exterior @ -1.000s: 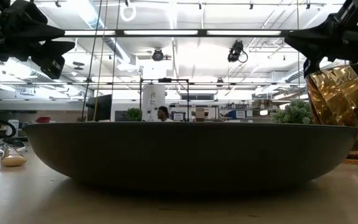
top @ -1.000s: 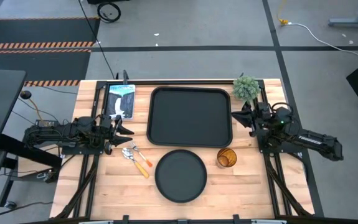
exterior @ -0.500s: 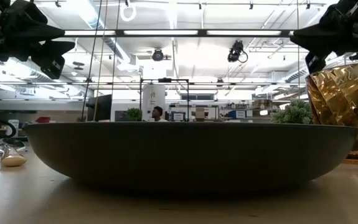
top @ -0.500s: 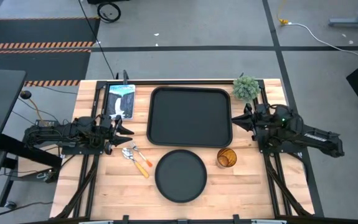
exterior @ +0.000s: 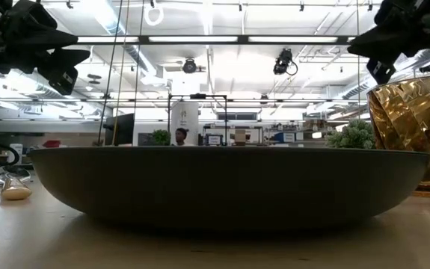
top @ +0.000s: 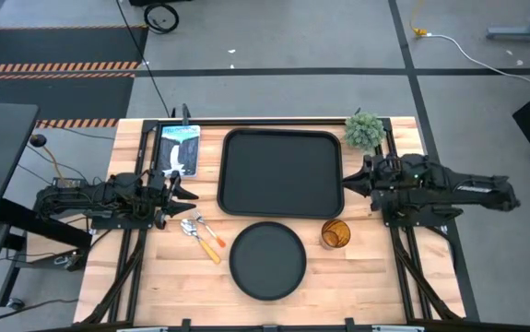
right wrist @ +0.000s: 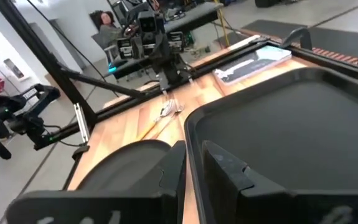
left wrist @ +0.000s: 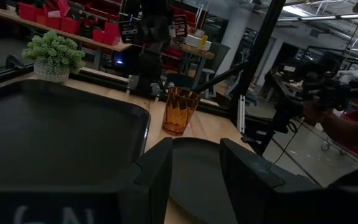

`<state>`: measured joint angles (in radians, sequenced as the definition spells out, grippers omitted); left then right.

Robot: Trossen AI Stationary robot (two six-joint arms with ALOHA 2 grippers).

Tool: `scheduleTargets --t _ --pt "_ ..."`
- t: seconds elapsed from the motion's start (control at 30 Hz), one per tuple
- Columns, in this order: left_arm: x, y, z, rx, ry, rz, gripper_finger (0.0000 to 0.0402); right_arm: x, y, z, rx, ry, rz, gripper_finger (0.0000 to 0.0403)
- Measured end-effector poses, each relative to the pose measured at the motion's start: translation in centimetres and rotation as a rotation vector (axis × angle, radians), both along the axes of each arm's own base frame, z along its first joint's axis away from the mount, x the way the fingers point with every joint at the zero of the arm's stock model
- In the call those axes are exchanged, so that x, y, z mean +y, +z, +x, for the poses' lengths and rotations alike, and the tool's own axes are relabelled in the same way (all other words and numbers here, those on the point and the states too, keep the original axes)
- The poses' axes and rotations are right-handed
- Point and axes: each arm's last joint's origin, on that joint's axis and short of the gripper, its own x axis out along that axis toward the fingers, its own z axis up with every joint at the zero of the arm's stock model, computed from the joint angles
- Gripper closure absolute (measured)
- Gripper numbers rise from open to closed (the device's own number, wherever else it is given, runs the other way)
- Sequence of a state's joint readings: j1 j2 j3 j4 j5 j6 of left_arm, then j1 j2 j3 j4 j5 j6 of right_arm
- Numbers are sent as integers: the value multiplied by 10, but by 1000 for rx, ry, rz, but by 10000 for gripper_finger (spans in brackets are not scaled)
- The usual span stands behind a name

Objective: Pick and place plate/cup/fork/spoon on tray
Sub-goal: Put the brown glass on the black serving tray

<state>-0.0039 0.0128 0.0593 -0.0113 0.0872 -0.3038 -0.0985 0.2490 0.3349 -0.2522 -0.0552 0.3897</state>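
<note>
The black tray lies mid-table, toward the far side. The round black plate rests flat on the wood in front of it. The amber cup stands upright to the plate's right. The spoon and fork, both with orange handles, lie side by side left of the plate. My left gripper is open and empty, beside the tray's left edge; its wrist view looks over plate and cup. My right gripper is open by a narrow gap, empty, at the tray's right edge.
A small green potted plant stands at the far right corner, just behind my right gripper. A blue-and-white packet lies at the far left. Bare wood shows left and right of the plate, along the near edge.
My right arm has swung about: its rear part has gone toward the table's far edge, so the arm now lies nearly level across the right side and the gripper points at the tray's right edge. In the low view the gripper has stayed at about the same height.
</note>
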Motion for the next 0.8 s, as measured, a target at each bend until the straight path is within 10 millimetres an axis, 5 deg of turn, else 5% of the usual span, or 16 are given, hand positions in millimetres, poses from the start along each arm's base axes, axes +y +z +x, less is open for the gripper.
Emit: scheduleTargets --t 0.4,0.8 --pt "0 0 0 0 0 0 260 16 28 28 147 138 -46 325" --pt "0 0 0 0 0 0 260 45 22 65 547 221 -115 253"
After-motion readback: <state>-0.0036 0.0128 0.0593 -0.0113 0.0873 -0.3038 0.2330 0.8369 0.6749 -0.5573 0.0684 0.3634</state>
